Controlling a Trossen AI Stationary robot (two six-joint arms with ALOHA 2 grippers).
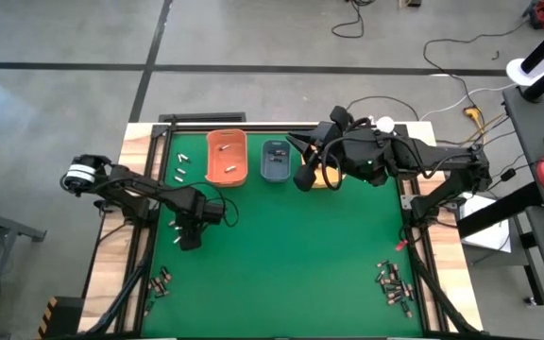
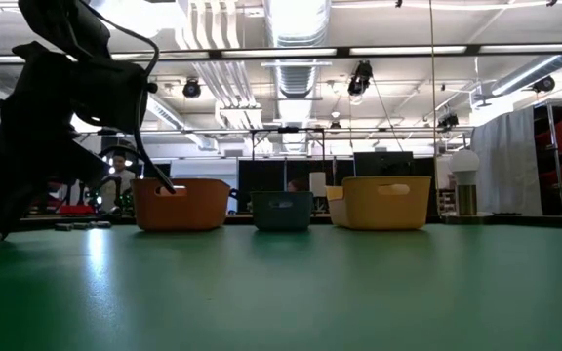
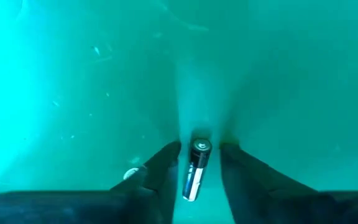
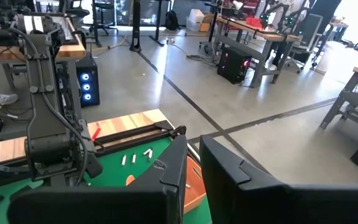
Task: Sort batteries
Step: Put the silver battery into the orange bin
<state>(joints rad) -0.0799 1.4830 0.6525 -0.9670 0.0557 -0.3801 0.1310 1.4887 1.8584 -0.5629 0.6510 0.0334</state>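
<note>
Left gripper [image 3: 199,163]: down on the green mat at the table's left-centre, fingers [image 3: 160,168] spread, one on each side of a single battery [image 3: 196,169] and not seen touching it.

Battery between the fingers: a dark cylinder with a silvery end cap, lying on the mat lengthwise along the gap.

Left arm [image 1: 135,194]: reaches in from the table's left edge, the wrist over the mat well short of the bins.

Right gripper [image 4: 193,163]: held above the table's far edge beside the bins, fingers parted by a narrow gap, nothing between them.

Right arm [image 1: 414,161]: stretches in from the right side across the far right corner, hiding most of the yellow-orange bin [image 2: 386,202] from above.

Orange bin [image 1: 227,156]: at the far edge, left of centre, with a few small pale pieces lying inside.

Blue-grey bin [image 1: 275,160]: just beside the orange bin, between it and the yellow-orange one.

Loose batteries, far left [image 1: 179,168]: a few pale cylinders scattered on the mat next to the orange bin.

Loose batteries, near left [image 1: 161,280]: a small dark cluster at the mat's near-left corner.

Loose batteries, near right [image 1: 394,284]: a larger dark pile at the mat's near-right corner, well apart from both grippers.

Table [image 1: 142,142]: wooden top showing around the green mat [image 1: 291,255].
</note>
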